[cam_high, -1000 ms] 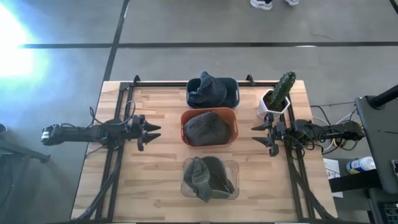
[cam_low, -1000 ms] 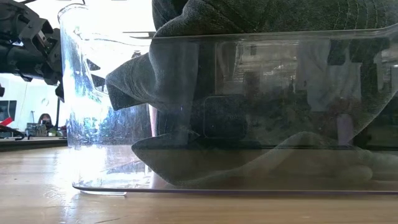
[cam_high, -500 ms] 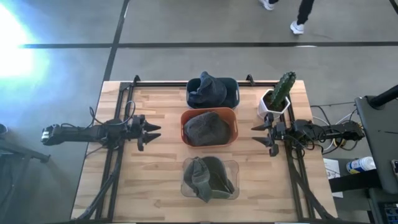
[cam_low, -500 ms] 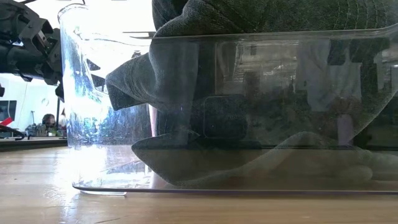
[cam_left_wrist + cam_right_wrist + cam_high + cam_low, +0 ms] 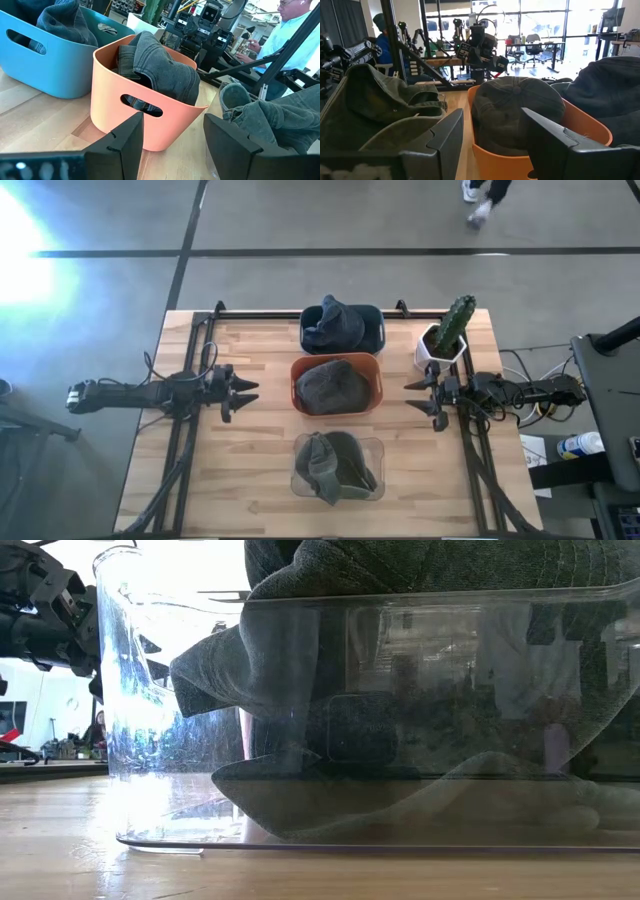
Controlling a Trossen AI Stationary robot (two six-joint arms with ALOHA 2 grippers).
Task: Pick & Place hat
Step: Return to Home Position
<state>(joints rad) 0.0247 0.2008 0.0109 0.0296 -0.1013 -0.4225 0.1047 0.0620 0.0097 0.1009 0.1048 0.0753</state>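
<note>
The left claw (image 5: 250, 392) hung released, fingers spread, its arm stretched level and pointing inward across the slatted wooden bench (image 5: 250, 470). The right claw (image 5: 413, 397) faced it, likewise spread and empty. Between them a washed black cap (image 5: 332, 385) sat in the smooth orange bin (image 5: 378, 385). A crumpled blue cap (image 5: 335, 323) filled the blue bin (image 5: 376, 330) farther back, and a limp green cap (image 5: 335, 465) lay in the clear bin (image 5: 377, 450) nearer.

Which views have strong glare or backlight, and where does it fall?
High view: a bright glare patch washes out the floor left of the table. Low view: backlight whitens the clear bin at its left wall. Right wrist view: bright windows behind.
</note>
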